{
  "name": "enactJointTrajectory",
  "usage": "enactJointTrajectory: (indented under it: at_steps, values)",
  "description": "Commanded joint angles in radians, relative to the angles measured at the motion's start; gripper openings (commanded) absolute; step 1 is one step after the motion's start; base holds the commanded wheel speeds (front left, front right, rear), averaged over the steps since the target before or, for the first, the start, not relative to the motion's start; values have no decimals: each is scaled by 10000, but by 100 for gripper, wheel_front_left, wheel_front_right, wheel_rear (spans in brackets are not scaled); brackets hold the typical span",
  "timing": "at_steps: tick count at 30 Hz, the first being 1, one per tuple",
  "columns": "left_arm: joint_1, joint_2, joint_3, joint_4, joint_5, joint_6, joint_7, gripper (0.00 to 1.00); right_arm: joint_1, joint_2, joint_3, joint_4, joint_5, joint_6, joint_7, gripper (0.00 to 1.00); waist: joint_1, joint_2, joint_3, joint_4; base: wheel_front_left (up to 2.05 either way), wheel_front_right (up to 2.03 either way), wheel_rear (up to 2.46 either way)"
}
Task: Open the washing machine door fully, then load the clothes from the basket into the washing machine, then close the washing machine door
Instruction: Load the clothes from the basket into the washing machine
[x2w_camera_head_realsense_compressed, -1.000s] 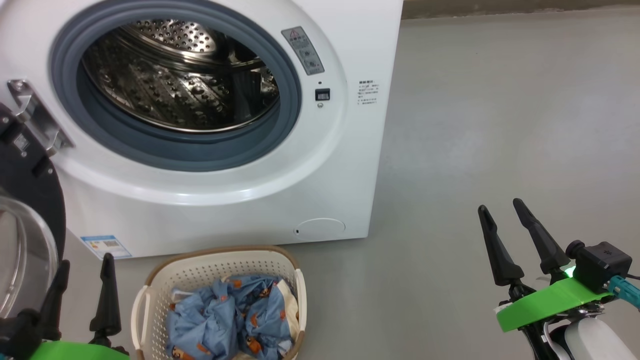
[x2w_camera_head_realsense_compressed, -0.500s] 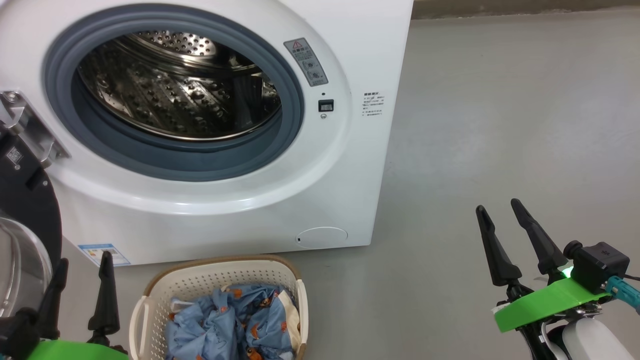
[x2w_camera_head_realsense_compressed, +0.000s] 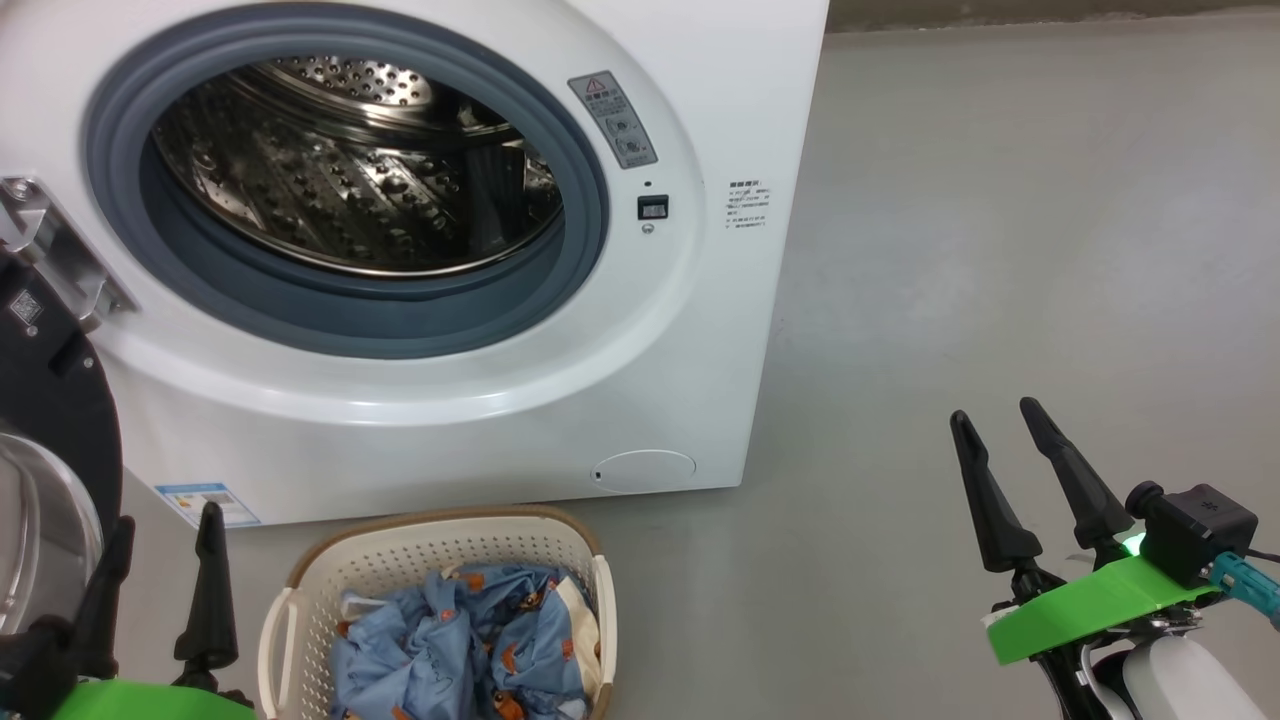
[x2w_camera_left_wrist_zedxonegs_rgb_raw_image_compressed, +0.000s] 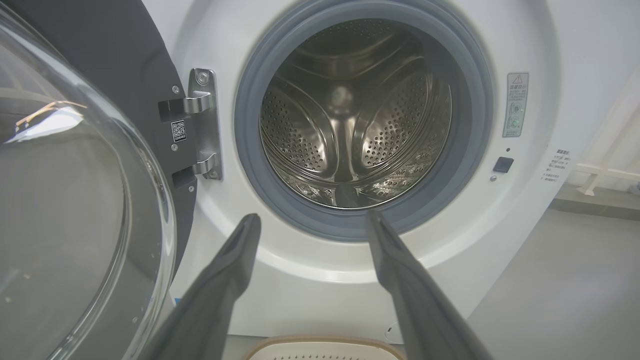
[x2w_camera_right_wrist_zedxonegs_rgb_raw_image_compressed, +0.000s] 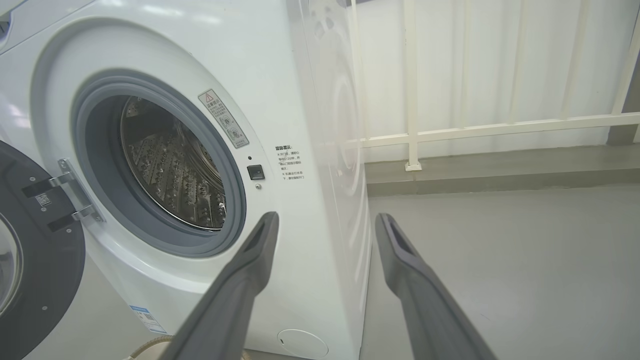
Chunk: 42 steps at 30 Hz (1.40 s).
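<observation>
The white washing machine (x2w_camera_head_realsense_compressed: 690, 330) stands with its steel drum (x2w_camera_head_realsense_compressed: 350, 170) exposed and bare inside. Its black door (x2w_camera_head_realsense_compressed: 50, 420) is swung wide to the left; the glass bowl window (x2w_camera_left_wrist_zedxonegs_rgb_raw_image_compressed: 65, 210) bulges close to my left wrist camera. On the floor in front sits the cream basket (x2w_camera_head_realsense_compressed: 440, 545), holding the blue bear-print clothes (x2w_camera_head_realsense_compressed: 460, 645). My left gripper (x2w_camera_head_realsense_compressed: 165, 520) is open at the lower left, beside the basket and holding nothing. My right gripper (x2w_camera_head_realsense_compressed: 995, 412) is open over bare floor at the right, well away from the basket.
Grey floor (x2w_camera_head_realsense_compressed: 1000, 250) stretches to the right of the machine. A white railing (x2w_camera_right_wrist_zedxonegs_rgb_raw_image_compressed: 450, 130) on a low kerb runs behind it. The open door takes up the space at my left.
The head camera has shifted slightly, so the machine and basket sit a little lower in view. Both grippers hold the same pose, open.
</observation>
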<state>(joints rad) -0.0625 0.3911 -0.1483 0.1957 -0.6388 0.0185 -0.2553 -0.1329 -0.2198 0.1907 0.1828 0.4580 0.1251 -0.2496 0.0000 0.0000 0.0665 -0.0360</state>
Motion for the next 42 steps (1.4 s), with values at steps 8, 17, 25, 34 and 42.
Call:
enactJointTrajectory:
  at_steps: [8,17,25,34,42]
  values:
    - [-536,343,420,-91,89,-11,-65,100,-183,-41,137,-253,-165,56,-122,100,0,0,67,13,0,0,0]
    - [-557,326,386,-65,78,-12,-65,100,-206,-20,149,-227,-167,56,-122,100,0,0,121,-10,0,0,0]
    - [-685,285,221,9,49,-83,-15,100,-225,87,165,-200,-226,56,-122,100,0,0,508,-71,0,0,0]
    - [-980,343,3,378,49,-263,133,100,-375,364,69,-279,-414,56,-122,100,0,0,1246,-253,0,0,0]
    - [-1622,375,-527,1271,173,-724,373,100,-714,866,-24,-420,-788,56,-122,100,0,0,2540,-539,0,0,0]
